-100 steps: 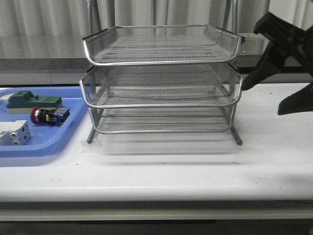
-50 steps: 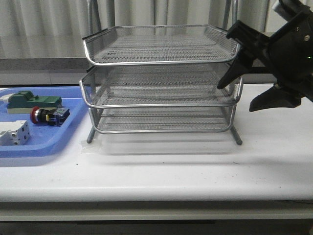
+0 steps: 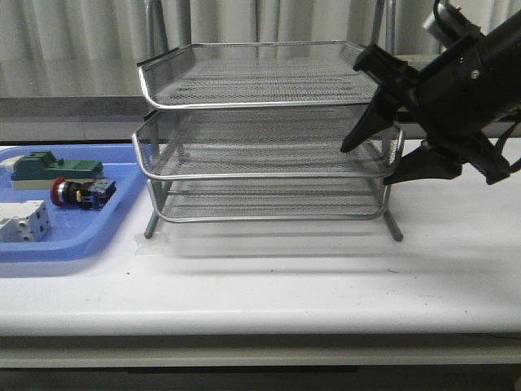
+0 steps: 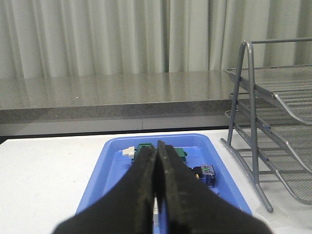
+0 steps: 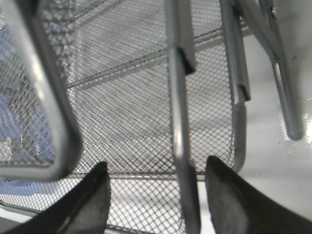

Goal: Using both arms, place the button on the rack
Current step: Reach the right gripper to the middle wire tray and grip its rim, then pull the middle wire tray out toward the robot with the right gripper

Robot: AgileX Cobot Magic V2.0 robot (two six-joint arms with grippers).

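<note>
On the blue tray (image 3: pixel 81 236) at our far left lies the button (image 3: pixel 80 192), red head pointing left, with a green block (image 3: pixel 50 169) just behind it and a white part (image 3: pixel 23 221) in front. Our left gripper (image 4: pixel 156 190) is held level, back from that tray, with its jaws pressed together, empty. Right of the tray stands the rack (image 3: pixel 269 134), its three mesh tiers bare. Our right gripper (image 3: pixel 391 151) sits at the rack's right end with its jaws spread wide; the wrist view shows one finger on either side of a rack upright, neither finger touching it
</note>
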